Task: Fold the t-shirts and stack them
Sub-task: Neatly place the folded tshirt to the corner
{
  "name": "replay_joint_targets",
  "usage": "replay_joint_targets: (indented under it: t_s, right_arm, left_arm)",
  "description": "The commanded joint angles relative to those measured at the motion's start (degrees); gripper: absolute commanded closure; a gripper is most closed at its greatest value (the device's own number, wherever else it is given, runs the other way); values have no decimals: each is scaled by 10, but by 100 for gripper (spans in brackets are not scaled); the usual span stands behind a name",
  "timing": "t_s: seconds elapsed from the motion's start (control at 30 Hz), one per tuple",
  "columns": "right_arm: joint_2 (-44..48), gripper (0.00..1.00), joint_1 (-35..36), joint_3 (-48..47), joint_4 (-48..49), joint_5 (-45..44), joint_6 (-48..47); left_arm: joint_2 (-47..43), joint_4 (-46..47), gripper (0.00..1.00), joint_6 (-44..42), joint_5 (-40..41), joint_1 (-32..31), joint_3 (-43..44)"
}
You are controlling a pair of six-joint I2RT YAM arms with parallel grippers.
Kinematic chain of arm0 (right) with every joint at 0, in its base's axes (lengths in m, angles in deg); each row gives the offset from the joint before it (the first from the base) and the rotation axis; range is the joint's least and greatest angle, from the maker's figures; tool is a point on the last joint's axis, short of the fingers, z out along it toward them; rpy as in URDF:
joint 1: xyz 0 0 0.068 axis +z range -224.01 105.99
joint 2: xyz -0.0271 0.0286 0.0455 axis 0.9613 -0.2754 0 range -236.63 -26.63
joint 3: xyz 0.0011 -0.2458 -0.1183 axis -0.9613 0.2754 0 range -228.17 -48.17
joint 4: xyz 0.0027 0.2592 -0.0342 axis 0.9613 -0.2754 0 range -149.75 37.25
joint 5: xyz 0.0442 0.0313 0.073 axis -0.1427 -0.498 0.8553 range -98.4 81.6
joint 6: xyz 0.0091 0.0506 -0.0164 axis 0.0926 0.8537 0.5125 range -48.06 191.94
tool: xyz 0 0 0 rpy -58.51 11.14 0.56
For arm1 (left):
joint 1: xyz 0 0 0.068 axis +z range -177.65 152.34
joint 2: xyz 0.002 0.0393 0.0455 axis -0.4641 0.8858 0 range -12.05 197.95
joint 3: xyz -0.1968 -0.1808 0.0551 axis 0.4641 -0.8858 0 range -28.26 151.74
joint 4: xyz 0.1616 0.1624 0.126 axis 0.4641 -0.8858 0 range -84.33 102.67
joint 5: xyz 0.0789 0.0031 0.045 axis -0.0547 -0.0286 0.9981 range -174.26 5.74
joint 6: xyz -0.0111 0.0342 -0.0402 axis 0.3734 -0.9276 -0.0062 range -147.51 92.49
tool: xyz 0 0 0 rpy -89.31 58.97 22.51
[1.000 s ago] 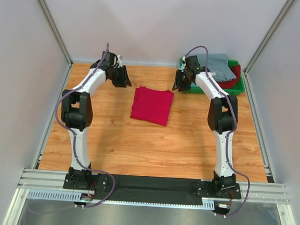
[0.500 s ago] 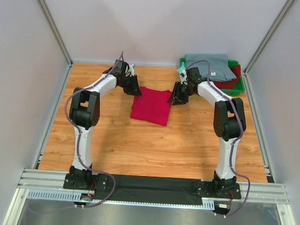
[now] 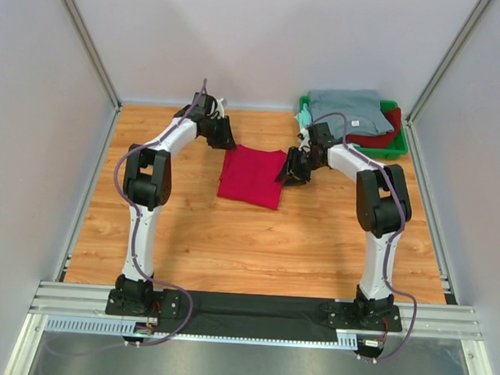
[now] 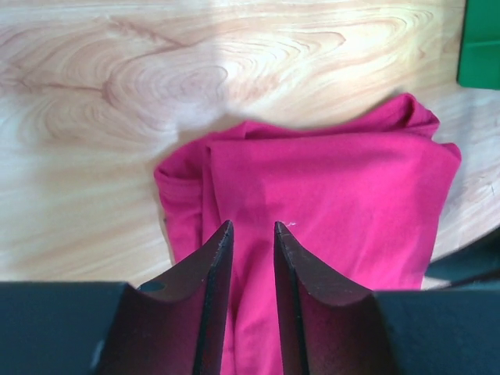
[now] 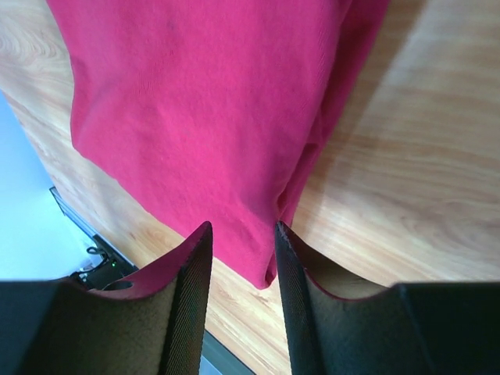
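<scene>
The folded crimson t-shirt [image 3: 252, 177] lies on the table [image 3: 231, 245], midway across and toward the far edge. I have it bracketed, with the left gripper [image 3: 225, 139] over its far-left corner and the right gripper [image 3: 289, 173] at its right edge, neither arm nearer. Both pairs of jaws stand narrowly apart over flat cloth, nothing pinched (as far as I can see). It looks almost square, so I'd take both sides together.
</scene>
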Motion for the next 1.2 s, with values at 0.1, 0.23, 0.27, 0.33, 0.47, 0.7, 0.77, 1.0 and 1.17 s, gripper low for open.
replay_joint_targets:
  t_s: [0.1, 0.23, 0.27, 0.33, 0.47, 0.7, 0.77, 1.0, 1.17]
  right_arm:
    - [69, 60, 16, 53, 19, 28, -1]
    - [94, 59, 17, 92, 23, 29, -8]
    - [99, 58, 19, 99, 24, 29, -9]
    - [108, 58, 18, 118, 24, 31, -12]
    - [108, 57, 25, 133, 26, 35, -16]
    - [96, 58, 35, 144, 35, 35, -16]
    - [89, 58, 38, 141, 41, 37, -14]
    - [62, 64, 43, 135, 48, 34, -9]
    - [56, 93, 43, 130, 25, 9, -16]
  left_arm:
    - [28, -18, 67, -8, 8, 7, 42]
    - [34, -14, 64, -7, 9, 7, 44]
    - [37, -13, 64, -7, 9, 7, 44]
    - [39, -11, 63, -6, 10, 8, 45]
    - [51, -6, 66, 0, 5, 10, 52]
    - [59, 9, 82, 16, -15, 17, 55]
    - [60, 11, 89, 20, -18, 19, 55]
    - [56, 15, 100, 33, -25, 22, 62]
    - [61, -9, 100, 48, -20, 37, 81]
